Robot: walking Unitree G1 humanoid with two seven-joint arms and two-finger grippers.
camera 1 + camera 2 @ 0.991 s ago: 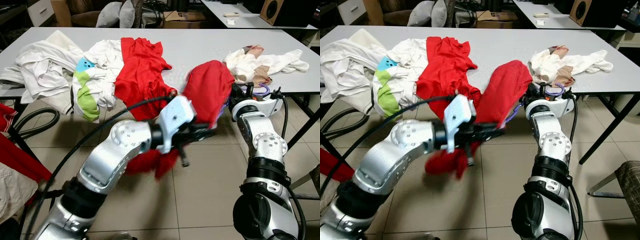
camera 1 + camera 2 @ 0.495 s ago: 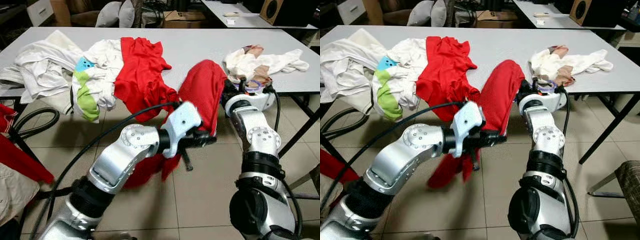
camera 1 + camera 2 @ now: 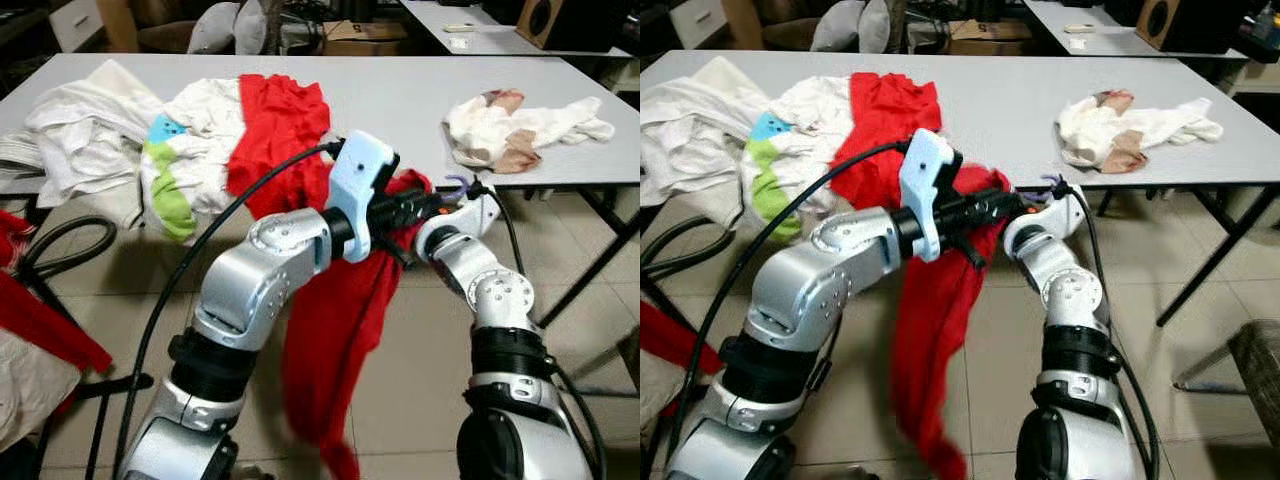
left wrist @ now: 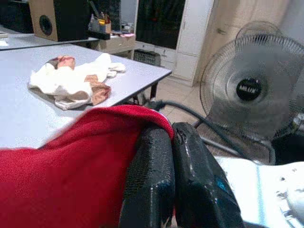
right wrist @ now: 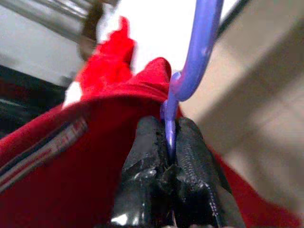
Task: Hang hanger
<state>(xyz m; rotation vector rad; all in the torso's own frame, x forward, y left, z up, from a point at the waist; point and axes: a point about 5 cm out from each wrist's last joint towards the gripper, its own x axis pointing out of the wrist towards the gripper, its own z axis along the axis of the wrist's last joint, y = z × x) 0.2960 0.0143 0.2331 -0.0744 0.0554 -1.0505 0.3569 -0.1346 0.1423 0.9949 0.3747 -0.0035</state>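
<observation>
One piece of lettering can be made out: the round black badge at the hub of the standing fan [image 4: 250,89] carries a short brand word in pale capitals, which looks like "MILUX", though the letters are small and slightly soft, so the spelling is not certain. The fan stands on the floor past the far end of the grey table [image 4: 28,111]. No other text, number or sign is readable on anything else.
</observation>
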